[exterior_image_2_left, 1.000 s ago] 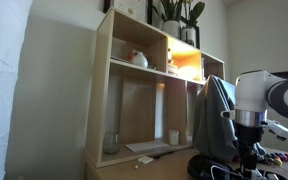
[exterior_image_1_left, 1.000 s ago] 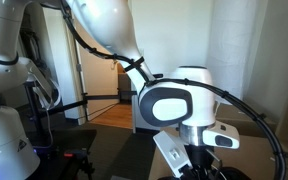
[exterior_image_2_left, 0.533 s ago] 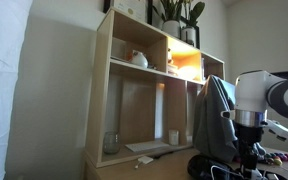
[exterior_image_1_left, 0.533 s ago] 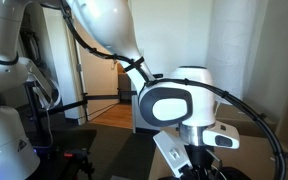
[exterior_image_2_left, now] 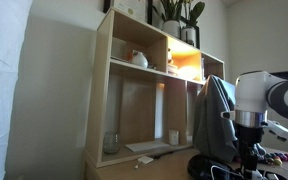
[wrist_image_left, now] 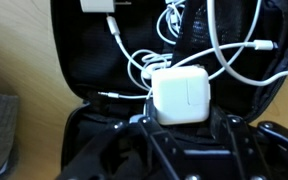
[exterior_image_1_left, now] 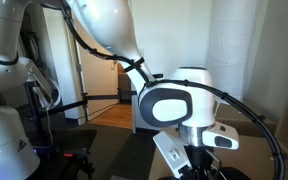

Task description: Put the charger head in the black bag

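A tall shelf (exterior_image_2_left: 134,95) of light wood stands off to the side of the claw (exterior_image_2_left: 246,160) and farther back, against a pale wall (exterior_image_2_left: 49,90). Green plants (exterior_image_2_left: 179,12) sit on top of it. Warm orange light (exterior_image_2_left: 184,66) glows in 1 upper box. In an exterior view, a doorway (exterior_image_1_left: 104,85) behind the claw shows a brown floor (exterior_image_1_left: 109,116). A tan table top (wrist_image_left: 19,50) lies under the claw.

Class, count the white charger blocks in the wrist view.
2. One charger head sits mid-frame over the black bag; another white block is cut off at the top edge. Others may be hidden.
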`<action>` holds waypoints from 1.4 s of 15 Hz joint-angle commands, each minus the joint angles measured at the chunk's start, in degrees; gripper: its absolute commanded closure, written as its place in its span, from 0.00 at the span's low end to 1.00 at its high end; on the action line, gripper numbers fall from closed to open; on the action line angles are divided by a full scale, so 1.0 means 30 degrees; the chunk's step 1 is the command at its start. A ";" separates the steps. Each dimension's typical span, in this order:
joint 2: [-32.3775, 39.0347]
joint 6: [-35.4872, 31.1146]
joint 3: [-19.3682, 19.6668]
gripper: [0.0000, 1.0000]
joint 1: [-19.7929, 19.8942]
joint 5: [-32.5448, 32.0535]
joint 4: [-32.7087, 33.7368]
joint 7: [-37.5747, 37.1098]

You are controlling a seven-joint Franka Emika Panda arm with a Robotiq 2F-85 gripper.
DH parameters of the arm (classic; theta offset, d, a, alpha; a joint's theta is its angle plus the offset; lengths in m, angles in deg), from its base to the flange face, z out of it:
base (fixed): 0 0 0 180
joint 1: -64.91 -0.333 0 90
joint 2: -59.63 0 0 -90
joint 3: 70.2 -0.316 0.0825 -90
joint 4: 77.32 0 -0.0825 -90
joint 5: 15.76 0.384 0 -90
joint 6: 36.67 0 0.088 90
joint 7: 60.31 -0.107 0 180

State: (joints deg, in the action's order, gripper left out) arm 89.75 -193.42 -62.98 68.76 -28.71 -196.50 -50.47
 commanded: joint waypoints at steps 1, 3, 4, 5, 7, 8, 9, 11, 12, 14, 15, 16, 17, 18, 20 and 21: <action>-0.0057 -0.0006 -0.0029 0.16 0.0023 -0.0187 -0.0009 -0.0069; -0.0037 0.0087 0.0013 0.01 -0.0028 -0.0231 0.0015 -0.0110; -0.0036 0.0085 -0.0011 0.00 -0.0012 -0.0204 0.0003 -0.0098; -0.0044 0.0001 0.0148 0.00 -0.0150 -0.0383 -0.0042 -0.0230; -0.0398 -0.0557 0.0068 0.00 -0.0061 -0.0404 -0.0503 -0.0077; -0.0767 -0.1121 0.0140 0.00 -0.0107 -0.0577 -0.0992 -0.0043; -0.1086 -0.1892 0.0267 0.00 -0.0185 -0.0837 -0.1464 -0.0024; -0.1809 -0.3863 0.0502 0.00 -0.0261 -0.1384 -0.2634 0.0017; -0.2152 -0.5003 0.0618 0.00 -0.0276 -0.1636 -0.3268 0.0076; -0.2928 -0.7160 0.1315 0.00 -0.0648 -0.2220 -0.4639 -0.0049; -0.3298 -0.8091 0.1419 0.00 -0.0619 -0.2252 -0.5313 0.0150; -0.3579 -0.8868 0.1888 0.00 -0.0919 -0.2346 -0.5849 0.0169; -0.3804 -0.9302 0.2275 0.00 -0.1163 -0.2731 -0.6247 -0.0072; -0.4006 -0.9613 0.2309 0.00 -0.1139 -0.2778 -0.6614 0.0090; -0.3118 -0.9156 0.2048 0.00 -0.0885 -0.2451 -0.5694 0.0019; -0.3346 -0.9198 0.2249 0.00 -0.1033 -0.2486 -0.6002 0.0019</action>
State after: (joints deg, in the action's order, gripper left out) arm 79.68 -221.02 -56.22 65.64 -36.17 -214.54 -50.42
